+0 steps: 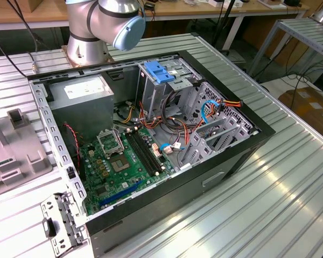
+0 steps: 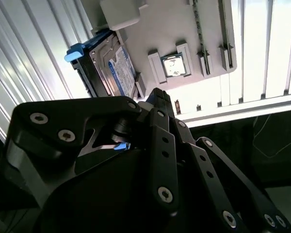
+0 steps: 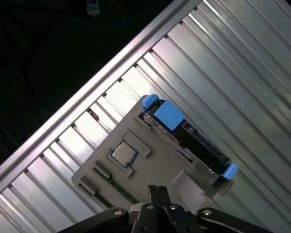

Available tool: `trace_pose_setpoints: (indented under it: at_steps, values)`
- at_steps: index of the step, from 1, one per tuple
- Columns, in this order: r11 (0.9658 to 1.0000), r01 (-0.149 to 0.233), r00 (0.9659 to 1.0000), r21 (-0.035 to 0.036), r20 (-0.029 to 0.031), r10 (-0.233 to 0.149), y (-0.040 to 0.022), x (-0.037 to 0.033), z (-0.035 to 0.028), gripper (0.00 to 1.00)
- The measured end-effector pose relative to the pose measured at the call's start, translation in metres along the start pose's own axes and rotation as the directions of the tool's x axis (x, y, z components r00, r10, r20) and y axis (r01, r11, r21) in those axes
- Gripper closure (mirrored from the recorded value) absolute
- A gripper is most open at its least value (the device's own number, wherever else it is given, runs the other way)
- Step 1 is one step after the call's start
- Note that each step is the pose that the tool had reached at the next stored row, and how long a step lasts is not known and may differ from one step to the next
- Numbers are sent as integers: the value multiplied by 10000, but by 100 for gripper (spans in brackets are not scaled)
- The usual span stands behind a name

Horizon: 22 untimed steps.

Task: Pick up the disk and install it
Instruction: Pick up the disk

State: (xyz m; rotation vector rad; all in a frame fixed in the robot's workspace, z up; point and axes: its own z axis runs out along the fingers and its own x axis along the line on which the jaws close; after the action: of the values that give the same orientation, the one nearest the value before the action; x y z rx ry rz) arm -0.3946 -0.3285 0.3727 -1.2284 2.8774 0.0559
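The disk (image 2: 111, 73) is a silver drive with a blue-and-white label in a black carrier with bright blue parts. It stands on edge in a slot of a grey fixture plate (image 2: 184, 29) on the ribbed table. In the first wrist view the disk (image 3: 184, 130) is seen edge-on along the side of the fixture plate (image 3: 136, 174). My gripper (image 3: 157, 190) hangs over the plate with its black fingers pressed together and nothing between them. It is apart from the disk. The gripper (image 2: 157, 96) and its dark linkage also loom large in the second wrist view.
An open computer case (image 1: 226, 161) lies on the table, with the motherboard (image 1: 121, 164), loose cables, a grey power-supply box (image 1: 81, 99) and a drive cage with a light-blue latch (image 1: 159, 72). A small processor chip (image 3: 124, 153) sits in the fixture. The table edge (image 3: 87, 97) runs close to it.
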Motion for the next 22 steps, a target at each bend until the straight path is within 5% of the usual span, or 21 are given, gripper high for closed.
trace_pose_setpoints:
  at_steps: [3, 9, 12, 18, 22]
  values:
    - [9993, 372, 9993, -10, -10, -372, 0, 0, 0, 89]
    - [9917, 1289, 9916, -35, -34, -1289, 0, 0, 0, 89]
    - [9797, 2004, 9797, -57, -51, -2004, 0, 0, 0, 89]
    - [9635, 2678, 9634, -78, -66, -2678, 0, 0, 0, 89]
    - [9459, 3242, 9459, -98, -77, -3243, 0, 0, 0, 89]
